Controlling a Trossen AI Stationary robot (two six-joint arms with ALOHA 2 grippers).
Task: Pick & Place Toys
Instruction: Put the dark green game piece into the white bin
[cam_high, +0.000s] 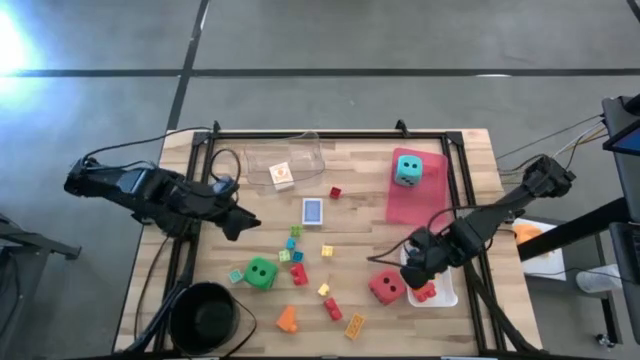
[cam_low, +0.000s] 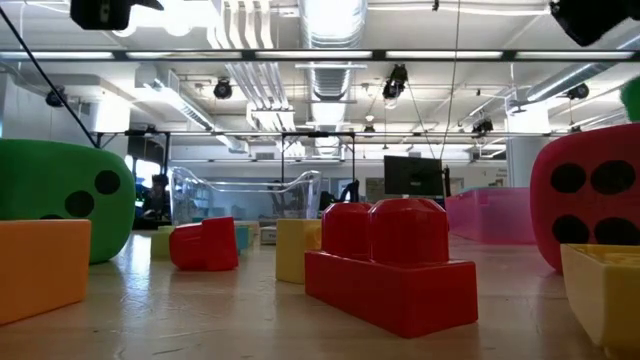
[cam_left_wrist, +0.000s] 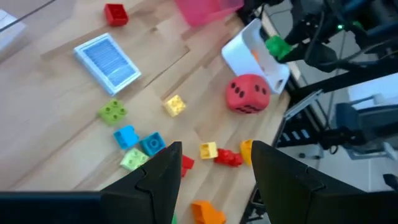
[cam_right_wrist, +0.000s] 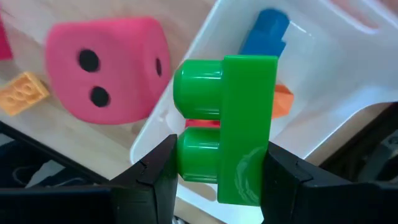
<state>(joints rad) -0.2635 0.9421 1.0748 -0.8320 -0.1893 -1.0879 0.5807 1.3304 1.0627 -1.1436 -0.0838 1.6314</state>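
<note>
My right gripper (cam_high: 414, 260) is shut on a green two-stud brick (cam_right_wrist: 239, 124) above the white tray (cam_high: 445, 295). That tray holds a blue brick (cam_right_wrist: 267, 34) plus orange and red pieces. The red die (cam_high: 386, 287) rests on the table beside the tray. My left gripper (cam_high: 240, 224) hovers open at the table's left, above the scattered small bricks (cam_left_wrist: 140, 146), with nothing between its fingers. The blue card box (cam_high: 313, 211) lies flat at mid-table. The green die (cam_high: 261, 272) sits near the front left. The teal die (cam_high: 407, 169) rests on the pink tray (cam_high: 425, 200). My right gripper pinches the green brick between its two fingers, one finger on the stud side (cam_right_wrist: 189, 158), the other on the flat underside (cam_right_wrist: 264, 168). The fingers come from above, pointing down. The brick hangs on its side, lifted clear over the white tray.
A clear tray (cam_high: 285, 165) with a small white and orange piece stands at the back left. A black bowl (cam_high: 208, 315) sits at the front left corner. Red, yellow and orange bricks (cam_high: 335, 310) lie along the front middle. A black frame (cam_high: 330, 133) borders the table.
</note>
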